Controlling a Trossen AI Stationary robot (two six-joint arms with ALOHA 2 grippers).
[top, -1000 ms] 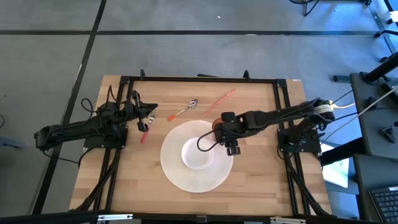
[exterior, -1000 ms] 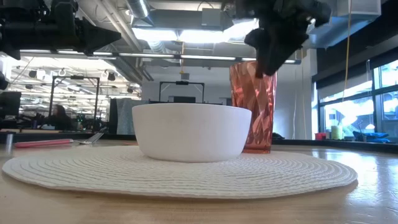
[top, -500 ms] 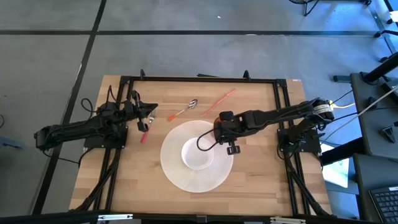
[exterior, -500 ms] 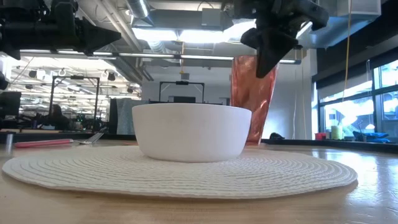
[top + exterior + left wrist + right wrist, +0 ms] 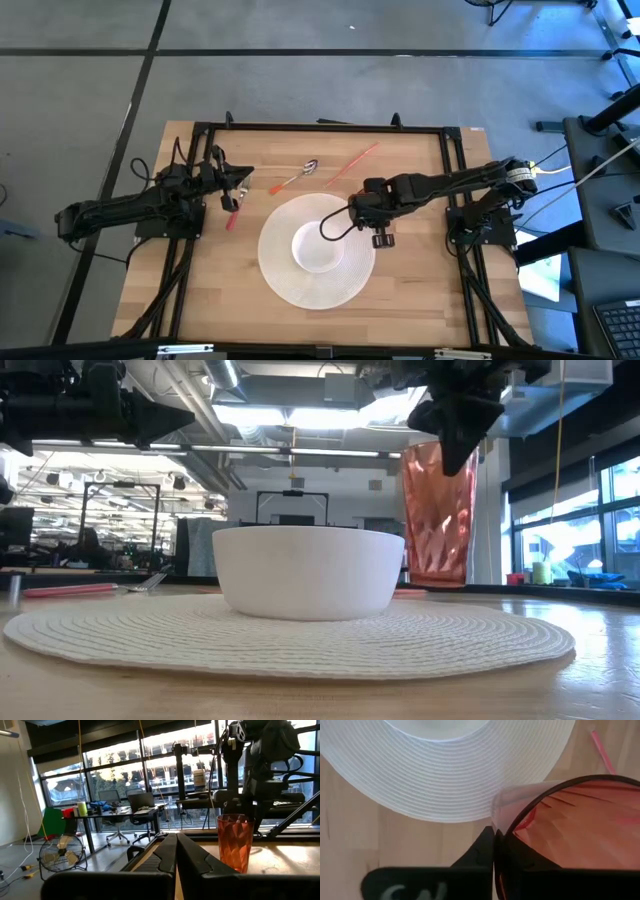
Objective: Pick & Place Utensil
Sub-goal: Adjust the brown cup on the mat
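A red faceted cup (image 5: pixel 438 515) stands upright just off the far right rim of the round white placemat (image 5: pixel 290 285). My right gripper (image 5: pixel 362 207) is shut on its rim. A white bowl (image 5: pixel 318 248) sits in the middle of the mat. On the wood beyond the mat lie a spoon (image 5: pixel 295 178) and a thin red stick (image 5: pixel 352 163). A red-handled utensil (image 5: pixel 232 215) lies left of the mat. My left gripper (image 5: pixel 243 181) hangs shut above that utensil, touching nothing. My right gripper pinches the cup's rim (image 5: pixel 496 820) on the side toward the placemat, one finger inside the cup and one outside. The fingers point down from above. The cup hangs upright below them. Whether its base (image 5: pixel 436 582) is clear of the table, I cannot tell.
The table's black frame (image 5: pixel 320 127) runs along its edges. Bare wood lies right of the placemat and along the near edge. The thin red stick lies just beyond the cup.
My right gripper has shut on the cup's rim. Gripper and cup have gone a little toward the table's right edge, out from behind the bowl in the low view.
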